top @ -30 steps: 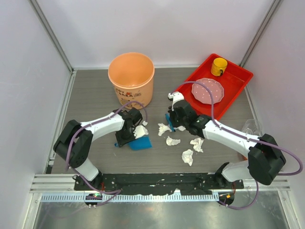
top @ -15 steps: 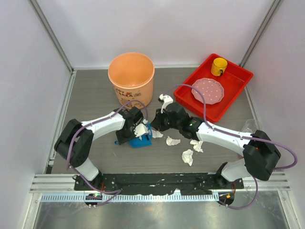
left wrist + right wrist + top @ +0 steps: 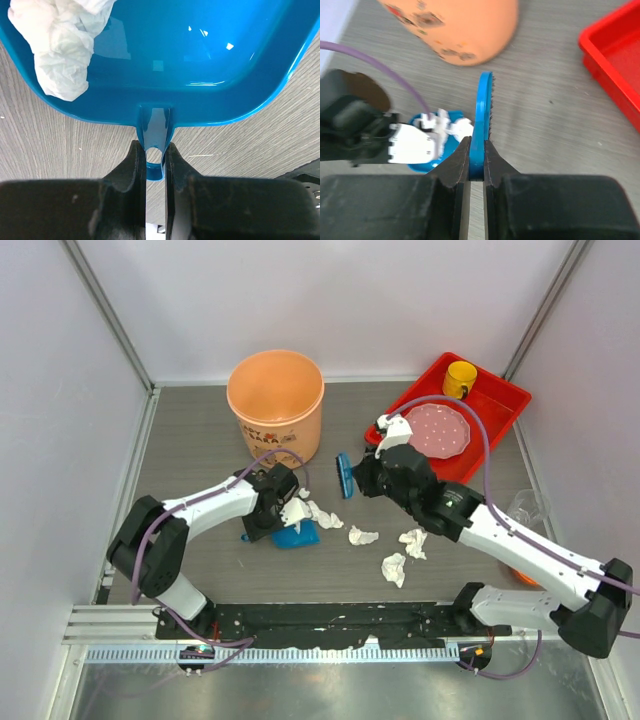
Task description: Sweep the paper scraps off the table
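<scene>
My left gripper [image 3: 262, 523] is shut on the handle of the blue dustpan [image 3: 296, 535], which rests on the table [image 3: 200, 440]. In the left wrist view the fingers [image 3: 134, 165] clamp the handle [image 3: 155, 150], and a white paper scrap [image 3: 60, 55] lies in the pan [image 3: 200, 60]. One scrap [image 3: 296, 510] sits in the pan and another [image 3: 325, 516] at its mouth. Three more scraps [image 3: 362, 536] [image 3: 413, 542] [image 3: 394, 568] lie on the table to the right. My right gripper [image 3: 358, 478] is shut on a blue brush [image 3: 344, 475], raised above the table; the brush [image 3: 482, 120] shows edge-on in the right wrist view.
An orange bucket [image 3: 276, 402] stands at the back left of centre. A red tray [image 3: 495, 420] at the back right holds a pink plate [image 3: 437, 430] and a yellow cup [image 3: 460, 379]. A clear plastic cup [image 3: 527, 506] stands at the right wall.
My right arm swept the brush left toward the dustpan, pushing scraps to its mouth, then lifted and drew back to the right. The left gripper stayed on the dustpan.
</scene>
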Action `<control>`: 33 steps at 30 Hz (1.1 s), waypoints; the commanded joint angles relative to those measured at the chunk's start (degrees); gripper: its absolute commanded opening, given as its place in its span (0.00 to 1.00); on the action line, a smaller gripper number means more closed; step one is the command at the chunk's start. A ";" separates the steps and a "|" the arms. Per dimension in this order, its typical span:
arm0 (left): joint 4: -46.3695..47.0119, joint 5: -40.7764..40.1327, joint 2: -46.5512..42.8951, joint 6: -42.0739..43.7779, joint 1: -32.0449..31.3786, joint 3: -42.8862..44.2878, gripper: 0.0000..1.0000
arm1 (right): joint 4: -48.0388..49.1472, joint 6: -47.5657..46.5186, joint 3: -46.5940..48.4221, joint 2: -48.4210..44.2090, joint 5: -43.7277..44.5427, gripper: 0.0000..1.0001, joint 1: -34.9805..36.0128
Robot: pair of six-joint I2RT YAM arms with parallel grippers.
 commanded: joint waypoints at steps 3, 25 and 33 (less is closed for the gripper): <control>0.34 1.35 1.15 0.05 -0.14 2.12 0.00 | -6.07 -0.12 -2.97 8.05 5.60 0.01 0.25; 7.54 6.89 0.27 -1.35 4.51 0.90 0.00 | 15.21 0.59 -1.75 12.91 -18.93 0.01 1.30; 9.13 9.34 -7.89 -2.49 7.06 -0.69 0.00 | 3.52 -4.60 1.24 0.87 -2.61 0.01 1.22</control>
